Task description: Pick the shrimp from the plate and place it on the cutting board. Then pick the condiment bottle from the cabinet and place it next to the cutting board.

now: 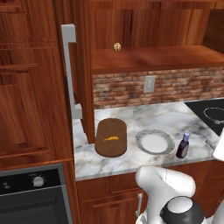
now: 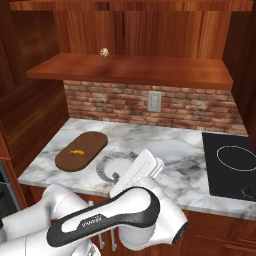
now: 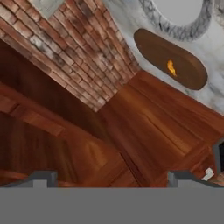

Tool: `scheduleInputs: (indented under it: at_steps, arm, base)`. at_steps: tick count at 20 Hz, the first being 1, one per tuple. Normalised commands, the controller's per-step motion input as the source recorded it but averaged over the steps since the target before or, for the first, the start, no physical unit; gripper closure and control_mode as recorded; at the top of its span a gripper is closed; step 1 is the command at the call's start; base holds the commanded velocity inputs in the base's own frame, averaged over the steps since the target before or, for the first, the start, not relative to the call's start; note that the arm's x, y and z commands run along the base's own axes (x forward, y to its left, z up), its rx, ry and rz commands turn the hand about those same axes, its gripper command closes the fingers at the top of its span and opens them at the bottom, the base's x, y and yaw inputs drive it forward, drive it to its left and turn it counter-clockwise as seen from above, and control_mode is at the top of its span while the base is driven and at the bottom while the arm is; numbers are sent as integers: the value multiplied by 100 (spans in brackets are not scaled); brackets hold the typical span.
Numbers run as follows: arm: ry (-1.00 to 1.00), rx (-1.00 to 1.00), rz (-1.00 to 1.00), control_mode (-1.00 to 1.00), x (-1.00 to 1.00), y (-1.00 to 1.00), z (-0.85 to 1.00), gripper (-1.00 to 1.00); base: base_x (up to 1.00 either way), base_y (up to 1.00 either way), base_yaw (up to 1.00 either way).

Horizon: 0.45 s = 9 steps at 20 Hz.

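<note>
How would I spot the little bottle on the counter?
Find the marble counter under the brick wall. On it lie a dark cutting board, then a round plate; right of the plate stands the condiment bottle, the only upright thing there, dark purplish with a pale cap.

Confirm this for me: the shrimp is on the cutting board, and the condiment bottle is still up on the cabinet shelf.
Not quite. The shrimp is on the cutting board, but the condiment bottle stands on the counter beside the plate, as the left base view shows.
</note>
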Motion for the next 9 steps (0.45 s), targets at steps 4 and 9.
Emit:
scheduleInputs:
  at_steps: [4, 9]
  arm:
    - [-25, -34, 0, -100, -32, 21, 37, -100]
    - [-28, -40, 0, -100, -28, 31, 16, -100]
  base:
    - [0, 0, 0]
    - [0, 0, 0]
